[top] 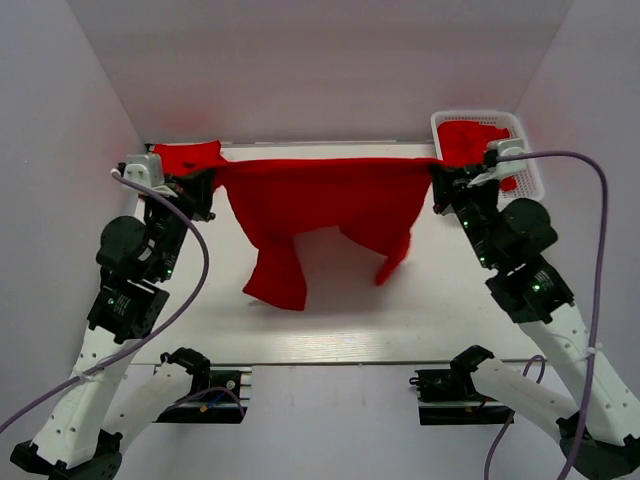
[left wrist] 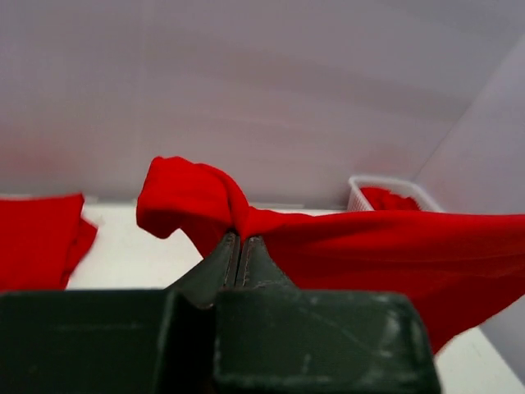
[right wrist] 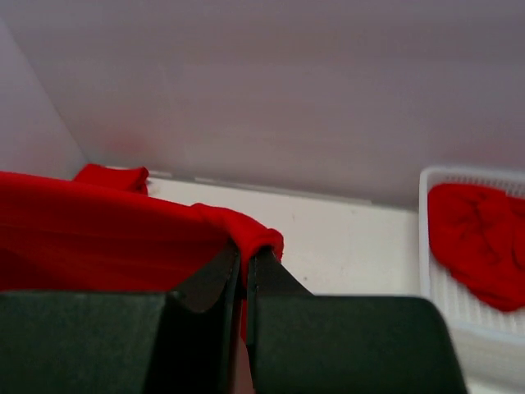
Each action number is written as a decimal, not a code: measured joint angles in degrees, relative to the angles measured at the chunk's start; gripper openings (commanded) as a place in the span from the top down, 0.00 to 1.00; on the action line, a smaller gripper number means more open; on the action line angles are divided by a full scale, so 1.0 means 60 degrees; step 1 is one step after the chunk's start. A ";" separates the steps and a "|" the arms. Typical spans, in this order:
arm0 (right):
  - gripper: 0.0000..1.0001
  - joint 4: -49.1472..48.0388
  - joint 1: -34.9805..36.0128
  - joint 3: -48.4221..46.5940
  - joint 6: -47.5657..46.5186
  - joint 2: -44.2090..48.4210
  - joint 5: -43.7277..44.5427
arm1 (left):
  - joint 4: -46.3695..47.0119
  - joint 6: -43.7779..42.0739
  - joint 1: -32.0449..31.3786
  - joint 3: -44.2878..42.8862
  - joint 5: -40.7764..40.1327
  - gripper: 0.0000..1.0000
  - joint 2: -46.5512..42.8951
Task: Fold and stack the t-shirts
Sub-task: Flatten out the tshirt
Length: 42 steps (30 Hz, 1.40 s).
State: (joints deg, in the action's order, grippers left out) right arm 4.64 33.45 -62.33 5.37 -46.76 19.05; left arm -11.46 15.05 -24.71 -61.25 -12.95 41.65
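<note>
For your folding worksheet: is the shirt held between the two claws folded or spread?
Spread: the held shirt hangs stretched between left claw and right claw.

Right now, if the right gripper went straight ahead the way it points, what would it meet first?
Beyond the shirt the right gripper clamps, probably the back wall; the basket lies off to the right, though depth is unclear.

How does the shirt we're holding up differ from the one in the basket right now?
The held shirt is stretched wide between the left gripper and right gripper, both shut on its top edge; the basket shirt lies crumpled, with no gripper on it. The held shirt hangs over the middle of the table; the basket shirt sits in the white basket at the far right corner. Both are plain bright red.
</note>
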 measured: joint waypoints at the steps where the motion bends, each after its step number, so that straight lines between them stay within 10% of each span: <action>1: 1.00 0.0040 0.0000 -0.0244 -0.0153 0.0058 -0.0149 | 0.0022 -0.0117 0.0004 -0.0237 0.0098 1.00 0.0004; 21: 1.00 -0.0627 -0.0098 -0.2721 -0.2503 -0.2368 0.0087 | 0.1100 -0.1883 0.0087 -0.2903 0.0168 1.00 0.3133; 32: 1.00 -0.0299 -0.0342 -0.7260 -0.3577 -0.6054 0.0455 | -0.0073 -0.2801 0.0164 -0.8823 -0.0306 1.00 0.7603; 39: 1.00 -0.0783 -0.0364 -0.4153 -0.3071 -0.3417 0.0273 | 0.0532 -0.2470 0.0153 -0.4798 -0.0248 1.00 0.4295; 42: 0.85 -0.0576 -0.0364 -0.2058 -0.2160 -0.2521 0.0138 | 0.0699 -0.1643 0.0153 -0.2080 -0.0219 0.78 0.2852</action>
State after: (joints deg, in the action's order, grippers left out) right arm 1.19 31.27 -74.67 -7.60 -61.89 19.88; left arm -7.27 5.19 -23.79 -73.73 -14.26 58.76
